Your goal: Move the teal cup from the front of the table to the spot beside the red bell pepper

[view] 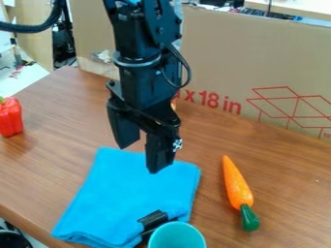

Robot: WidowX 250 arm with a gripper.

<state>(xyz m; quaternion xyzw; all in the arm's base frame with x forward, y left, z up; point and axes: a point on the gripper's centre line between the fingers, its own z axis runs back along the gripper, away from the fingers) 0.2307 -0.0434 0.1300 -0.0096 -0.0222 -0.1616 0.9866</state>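
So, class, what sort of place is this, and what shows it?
Probably a robotics lab: a black robot arm hangs over a folded blue cloth, with a toy carrot lying nearby, like props for handling trials.

The robot arm (pixel 139 75) is black throughout, with bulky, angular housings and a rounded, collar-like ring (pixel 137 61) around its lower section that catches a grey sheen. Small round screw heads dot the side plate (pixel 160 24) higher up. A thin black cable (pixel 188 72) bows out in a loop along one side. A bit of bright blue shows at the very top. The black pincer (pixel 140 159) has two broad, flat-faced fingers with tapering ends, and a small white-speckled patch (pixel 177 144) marks one side.
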